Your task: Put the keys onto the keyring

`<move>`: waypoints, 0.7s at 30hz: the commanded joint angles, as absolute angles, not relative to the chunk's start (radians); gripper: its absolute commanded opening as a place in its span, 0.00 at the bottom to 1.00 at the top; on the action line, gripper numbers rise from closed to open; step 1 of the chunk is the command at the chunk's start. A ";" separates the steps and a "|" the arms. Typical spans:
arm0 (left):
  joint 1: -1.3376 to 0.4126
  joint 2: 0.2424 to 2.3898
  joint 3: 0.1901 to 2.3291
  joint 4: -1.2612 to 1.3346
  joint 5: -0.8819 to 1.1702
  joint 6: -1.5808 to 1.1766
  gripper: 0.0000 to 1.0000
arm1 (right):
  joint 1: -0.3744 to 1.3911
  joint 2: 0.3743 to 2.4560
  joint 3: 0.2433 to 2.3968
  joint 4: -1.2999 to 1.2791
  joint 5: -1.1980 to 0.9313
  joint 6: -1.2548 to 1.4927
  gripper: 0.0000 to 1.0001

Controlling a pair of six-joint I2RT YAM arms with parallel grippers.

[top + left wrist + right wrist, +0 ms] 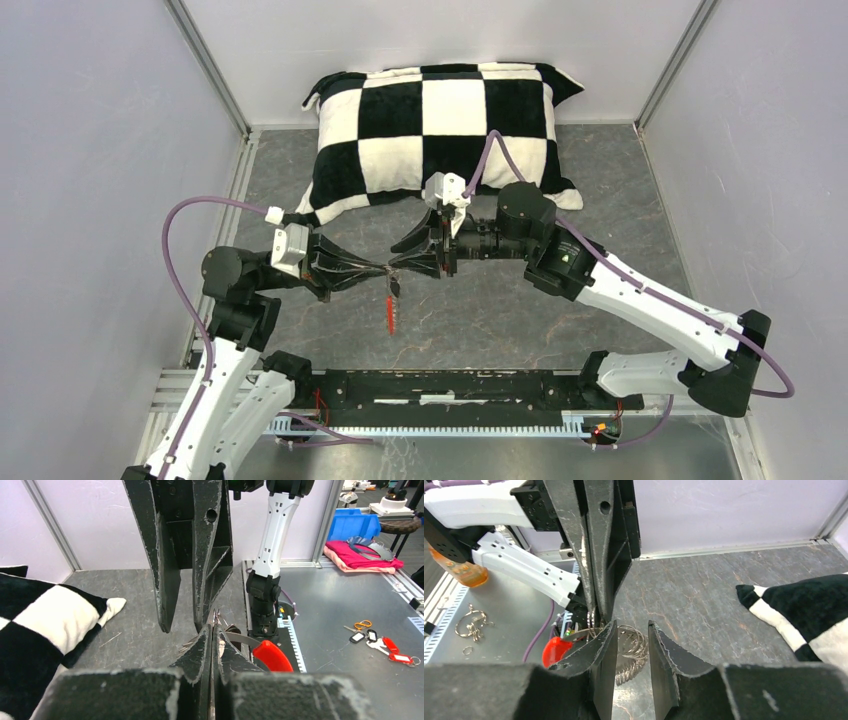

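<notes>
The keyring [391, 312] hangs in the air between my two grippers above the grey floor, its red sleeve pointing down. My left gripper [383, 271] is shut on its wire. In the left wrist view the left gripper [212, 628] pinches the thin wire, with the red sleeve [272, 656] to the right. A small dark key [394, 288] seems to hang just below the grip; the other key is hidden. My right gripper [400, 264] meets the left one tip to tip. In the right wrist view the right gripper [631, 626] is open, with the silvery coils [633, 645] between its jaws.
A black-and-white checkered pillow [445, 125] lies at the back of the floor, just behind the right arm. Grey walls close in the left, right and back. Outside the cell, spare keys with coloured tags [380, 642] and loose rings [471, 625] lie on a metal table.
</notes>
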State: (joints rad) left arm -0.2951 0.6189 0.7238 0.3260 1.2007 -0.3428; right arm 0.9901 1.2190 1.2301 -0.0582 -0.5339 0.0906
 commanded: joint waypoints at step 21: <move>-0.301 0.620 0.726 0.386 1.166 -0.385 0.02 | 0.942 1.177 1.286 -0.020 -0.682 0.121 0.42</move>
